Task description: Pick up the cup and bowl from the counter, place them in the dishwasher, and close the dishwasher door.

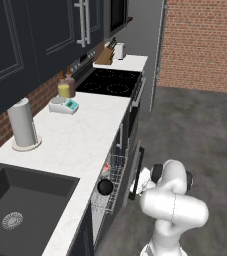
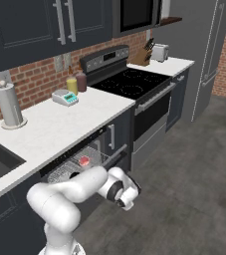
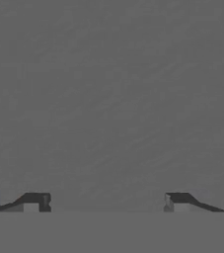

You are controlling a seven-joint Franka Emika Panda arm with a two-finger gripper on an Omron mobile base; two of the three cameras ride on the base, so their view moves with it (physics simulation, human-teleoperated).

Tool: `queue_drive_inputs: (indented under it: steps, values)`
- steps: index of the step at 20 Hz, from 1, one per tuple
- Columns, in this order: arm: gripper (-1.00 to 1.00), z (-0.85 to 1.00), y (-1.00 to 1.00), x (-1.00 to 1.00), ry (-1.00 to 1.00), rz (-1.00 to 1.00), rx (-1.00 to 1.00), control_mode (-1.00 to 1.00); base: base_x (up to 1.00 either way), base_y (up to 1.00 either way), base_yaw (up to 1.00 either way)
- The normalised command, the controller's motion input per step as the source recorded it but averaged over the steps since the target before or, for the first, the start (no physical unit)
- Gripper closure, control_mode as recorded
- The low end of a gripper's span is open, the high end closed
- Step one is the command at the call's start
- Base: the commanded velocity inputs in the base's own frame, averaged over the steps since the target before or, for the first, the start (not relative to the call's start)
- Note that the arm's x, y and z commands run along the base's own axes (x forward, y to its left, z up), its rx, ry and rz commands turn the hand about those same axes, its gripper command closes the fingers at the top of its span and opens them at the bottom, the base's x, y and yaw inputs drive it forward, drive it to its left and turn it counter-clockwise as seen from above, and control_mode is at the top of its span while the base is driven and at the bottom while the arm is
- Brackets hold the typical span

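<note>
Black bowl and cup sit in the dishwasher rack; we note the tool spread wide, empty.

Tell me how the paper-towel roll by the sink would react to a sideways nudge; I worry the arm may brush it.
The paper-towel roll stands tall and narrow on a small base, so it would probably tip rather than slide. Its round shape suggests it would then roll along the counter.
</note>
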Motion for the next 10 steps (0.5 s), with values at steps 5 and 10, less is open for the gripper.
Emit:
queue_drive_inputs:
  steps: [5, 10]
  values:
    - [-1.0, 0.08, 1.0, 0.61, 0.0, 0.01, 0.0, -1.0, 0.0, 0.0, 0.0]
    - [-1.0, 0.0, 1.0, 0.56, 0.0, 0.0, 0.0, -1.0, 0.0, 0.0, 0.0]
